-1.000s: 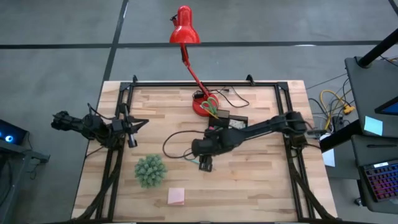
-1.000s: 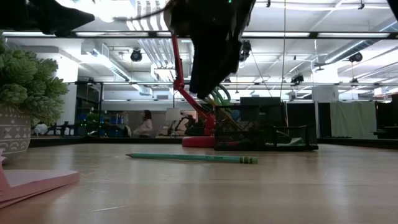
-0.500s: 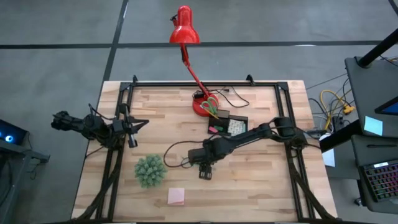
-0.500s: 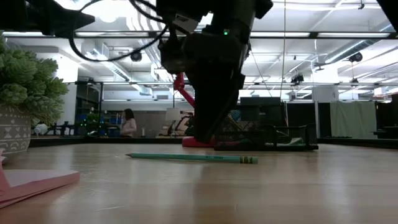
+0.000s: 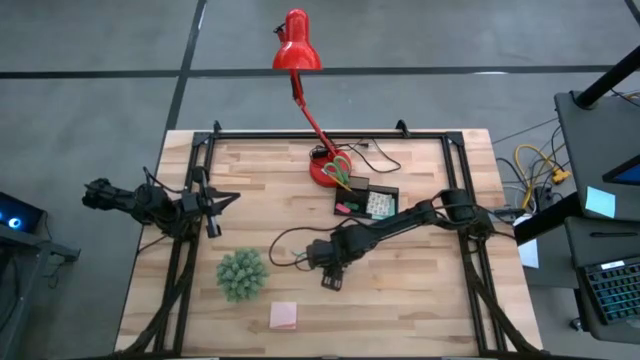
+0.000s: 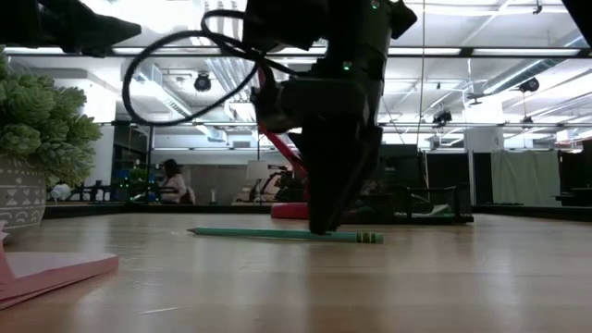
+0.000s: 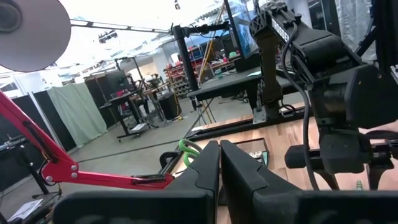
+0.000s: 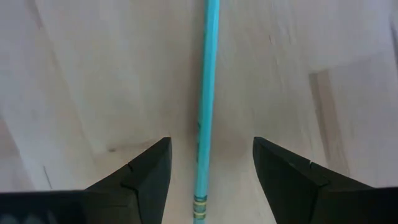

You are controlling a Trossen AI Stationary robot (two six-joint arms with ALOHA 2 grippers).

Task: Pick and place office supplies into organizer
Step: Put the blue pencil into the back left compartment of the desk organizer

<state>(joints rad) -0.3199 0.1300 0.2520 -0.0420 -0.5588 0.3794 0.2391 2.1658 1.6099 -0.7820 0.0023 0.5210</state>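
Observation:
A teal pen [image 8: 207, 93] with a banded end lies flat on the wooden table [image 5: 420, 290]; it also shows in the low view [image 6: 268, 234]. My right gripper [image 8: 211, 168] is open and points down at it, one finger on each side, tips close to the table [image 6: 324, 227]. From above, the gripper [image 5: 331, 268] hides the pen. The black organizer [image 5: 368, 203] sits by the red lamp base [image 5: 325, 172], where green scissor handles [image 5: 342, 170] show. A pink sticky pad [image 5: 283, 316] lies near the table's near edge. My left gripper [image 5: 225, 199] waits shut at the left side.
A fuzzy green ball in a pot [image 5: 242, 273] stands left of my right gripper. The red lamp [image 5: 297, 45] reaches past the far edge. A black cable [image 5: 290, 240] loops beside the right wrist. Bare wood lies to the near right.
My right gripper has moved toward the near edge and come down until its open fingers stand on either side of the teal pen at table height. The pen has stayed where it was. A person in the room behind has walked leftward.

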